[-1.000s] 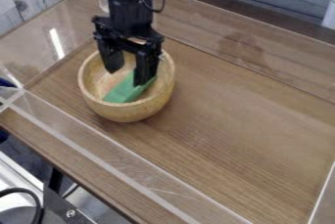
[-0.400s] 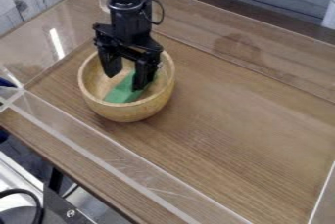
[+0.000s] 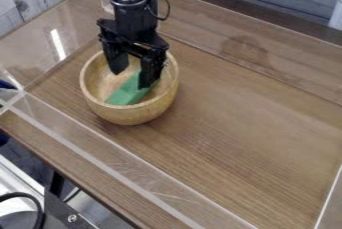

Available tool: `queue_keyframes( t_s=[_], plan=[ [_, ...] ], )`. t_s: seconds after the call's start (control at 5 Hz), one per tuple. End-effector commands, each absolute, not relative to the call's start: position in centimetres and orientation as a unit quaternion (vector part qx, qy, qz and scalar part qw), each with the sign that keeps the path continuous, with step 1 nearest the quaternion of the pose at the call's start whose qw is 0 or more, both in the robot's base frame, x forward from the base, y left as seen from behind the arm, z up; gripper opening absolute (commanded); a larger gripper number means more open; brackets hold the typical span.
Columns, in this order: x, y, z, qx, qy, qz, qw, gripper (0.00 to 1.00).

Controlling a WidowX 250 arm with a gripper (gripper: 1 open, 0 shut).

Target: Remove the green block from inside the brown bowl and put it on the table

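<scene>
Meanwhile, on the wood-grain table (image 3: 254, 103) with its clear walls, the brown bowl (image 3: 96, 103) sits near the left side, the green block (image 3: 130, 94) lying inside against its pale wall. Compared with a second ago, the gripper (image 3: 134, 68) has barely shifted, hanging straight down into the bowl with jaws spread wide, empty, one finger over the block's upper end, the other off to its left. Nothing is gripped yet; rising looks next.
</scene>
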State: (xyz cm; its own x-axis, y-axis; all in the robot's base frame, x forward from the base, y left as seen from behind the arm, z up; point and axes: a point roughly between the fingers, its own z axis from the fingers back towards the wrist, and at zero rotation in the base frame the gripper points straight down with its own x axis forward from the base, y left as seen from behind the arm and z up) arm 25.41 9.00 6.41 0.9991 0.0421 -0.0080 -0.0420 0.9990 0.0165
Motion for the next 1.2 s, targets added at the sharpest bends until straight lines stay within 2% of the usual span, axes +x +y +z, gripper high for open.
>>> queue_keyframes(
  t_s=[0.0, 0.2, 0.6, 1.0],
  plan=[
    [26.6, 9.1, 7.7, 0.022, -0.019, 0.028, 0.999, 1.0],
    [27.1, 9.2, 7.0, 0.025, -0.007, 0.036, 0.999, 1.0],
    [26.8, 9.3, 8.8, 0.012, -0.013, 0.041, 0.999, 1.0],
    [27.0, 10.3, 8.6, 0.017, -0.044, 0.035, 0.998, 1.0]
  ],
)
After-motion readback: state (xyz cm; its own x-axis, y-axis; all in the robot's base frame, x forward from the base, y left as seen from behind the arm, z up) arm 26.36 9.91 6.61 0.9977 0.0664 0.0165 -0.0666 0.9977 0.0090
